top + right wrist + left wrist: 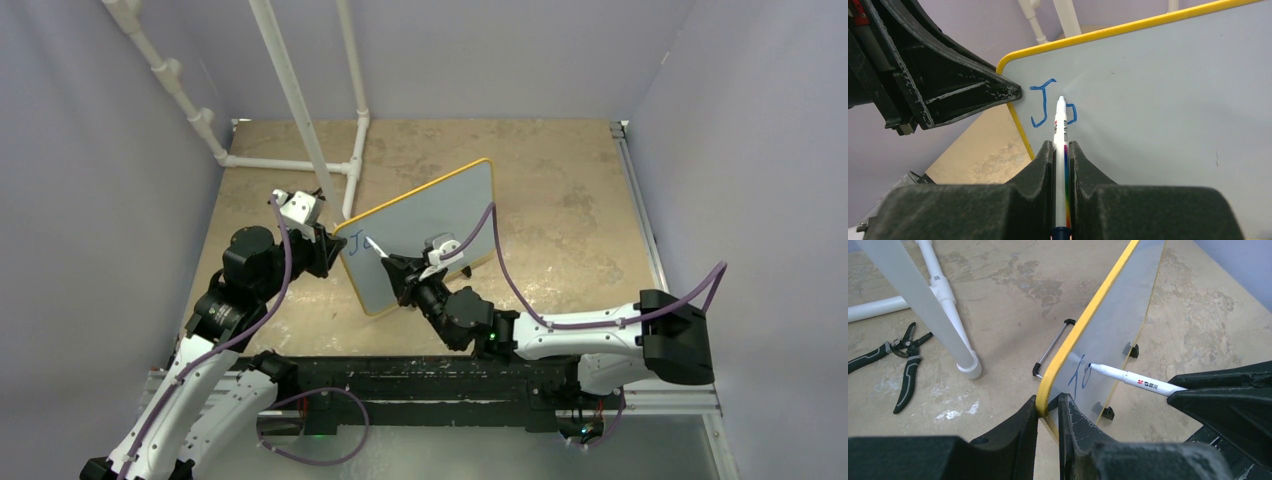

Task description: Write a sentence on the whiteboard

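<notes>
The right gripper [1061,146] is clamped on a white marker [1060,120], its tip touching the whiteboard [440,205] at the blue sentence [1044,102], just "Jo". The left gripper [1048,404] pinches the board's yellow edge, tilted over a mottled tan table [570,200] between pale lilac walls [500,50].

The white pipe frame [293,100] stood close behind the left corner of the whiteboard [440,210], with pliers [912,362] lying on the surface [580,200] by its foot, crowding that side. The right gripper [1061,147] and its marker [1061,125] blocked part of the board's face; right of the board the surface lay open.
</notes>
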Robot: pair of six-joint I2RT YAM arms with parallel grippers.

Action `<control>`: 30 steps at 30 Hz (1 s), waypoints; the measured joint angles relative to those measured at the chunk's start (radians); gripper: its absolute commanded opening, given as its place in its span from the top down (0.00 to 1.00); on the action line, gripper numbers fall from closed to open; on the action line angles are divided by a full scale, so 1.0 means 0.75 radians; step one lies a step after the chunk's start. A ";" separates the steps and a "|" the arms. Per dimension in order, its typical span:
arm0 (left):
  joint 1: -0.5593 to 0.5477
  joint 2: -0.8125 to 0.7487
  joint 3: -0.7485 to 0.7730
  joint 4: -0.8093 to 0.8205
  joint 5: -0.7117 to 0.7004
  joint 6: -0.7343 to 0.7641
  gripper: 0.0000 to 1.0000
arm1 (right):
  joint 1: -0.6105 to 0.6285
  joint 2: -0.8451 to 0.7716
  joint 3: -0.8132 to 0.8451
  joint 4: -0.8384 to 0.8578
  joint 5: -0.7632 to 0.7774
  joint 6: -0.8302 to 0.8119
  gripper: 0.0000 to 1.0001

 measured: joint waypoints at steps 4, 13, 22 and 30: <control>0.000 -0.001 0.000 0.000 0.006 0.000 1.00 | 0.000 -0.014 -0.007 0.008 0.014 0.001 1.00; 0.000 -0.001 0.000 0.000 0.010 0.000 1.00 | 0.000 -0.006 -0.006 -0.014 0.051 0.018 1.00; 0.000 -0.001 0.000 0.000 0.005 0.000 1.00 | 0.003 -0.006 -0.006 -0.064 0.094 0.082 1.00; 0.000 -0.001 -0.001 0.001 -0.002 0.000 1.00 | 0.004 -0.008 -0.006 -0.105 0.117 0.127 1.00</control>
